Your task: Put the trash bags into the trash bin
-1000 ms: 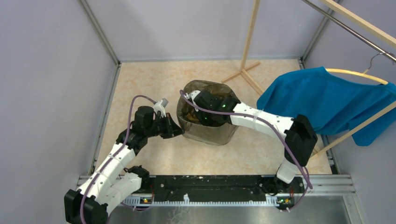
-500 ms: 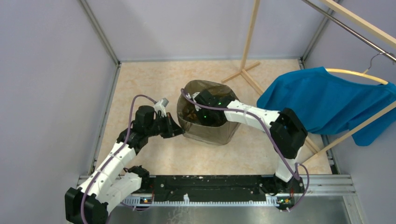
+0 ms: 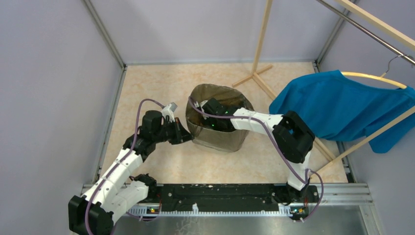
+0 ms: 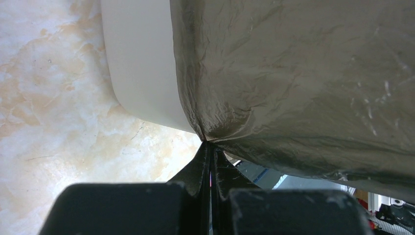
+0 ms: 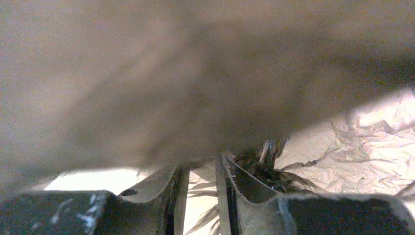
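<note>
You see a marbled worktop, lilac walls; left claw pinches the trash bag, right claw, slightly parted, half-hidden in the trash bin.

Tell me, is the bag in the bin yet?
Mostly done: the trash bag lines the trash bin and drapes over its rim. In hand: the left hand pinches the bag's edge outside the bin; the right hand, slightly open, is down inside. Probably left: letting go and pulling both hands away.

Trash bag at left pincer: translucent grey-brown, wrinkled. Trash bin beside the tips: plain cream. Floor beneath: beige marbling. Pincer fingers: black.
</note>
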Available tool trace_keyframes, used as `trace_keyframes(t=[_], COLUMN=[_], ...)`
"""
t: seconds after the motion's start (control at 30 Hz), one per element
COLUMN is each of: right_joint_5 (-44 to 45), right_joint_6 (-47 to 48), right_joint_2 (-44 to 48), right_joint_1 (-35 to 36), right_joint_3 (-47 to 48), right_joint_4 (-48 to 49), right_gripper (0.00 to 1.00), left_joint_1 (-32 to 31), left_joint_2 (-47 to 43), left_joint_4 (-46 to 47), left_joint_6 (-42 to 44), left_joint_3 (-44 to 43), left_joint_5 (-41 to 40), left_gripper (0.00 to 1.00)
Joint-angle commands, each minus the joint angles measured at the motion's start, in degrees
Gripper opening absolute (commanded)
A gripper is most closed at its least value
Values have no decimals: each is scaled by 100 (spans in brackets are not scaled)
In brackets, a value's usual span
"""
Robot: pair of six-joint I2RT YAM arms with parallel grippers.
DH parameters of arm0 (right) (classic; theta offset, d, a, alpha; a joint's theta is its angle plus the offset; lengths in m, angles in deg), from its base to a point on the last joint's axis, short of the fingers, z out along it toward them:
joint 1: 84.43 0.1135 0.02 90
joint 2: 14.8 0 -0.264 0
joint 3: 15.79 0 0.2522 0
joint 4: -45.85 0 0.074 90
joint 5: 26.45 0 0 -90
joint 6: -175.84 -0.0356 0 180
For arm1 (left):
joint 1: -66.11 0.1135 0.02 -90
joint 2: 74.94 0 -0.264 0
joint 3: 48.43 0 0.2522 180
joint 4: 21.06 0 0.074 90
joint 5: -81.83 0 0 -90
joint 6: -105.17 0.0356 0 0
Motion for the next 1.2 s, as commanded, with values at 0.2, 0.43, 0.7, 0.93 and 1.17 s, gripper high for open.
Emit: trace_keyframes(t=[0.2, 0.43, 0.7, 0.93, 1.17], right_joint_5=[-171, 97, 180, 105, -149], right_joint_6=[72, -21, -282, -328, -198], right_joint_2=[-406, 214, 672, 883, 1503], right_joint_1=[-5, 1, 5, 17, 13], right_joint_3=[120, 544, 993, 1158, 1529], right_joint_4=[288, -421, -1061, -1278, -1485], right_gripper=[38, 55, 67, 71, 76], left_joint_1=[21, 15, 15, 16, 19], left_joint_2=[19, 38, 58, 54, 34], left_joint_4=[197, 204, 192, 140, 57], left_joint_6=[7, -6, -22, -37, -64], left_joint_3=[44, 51, 57, 3, -19], left_joint_5=[-159, -158, -178, -177, -240], left_gripper=[0, 0, 0, 0, 6])
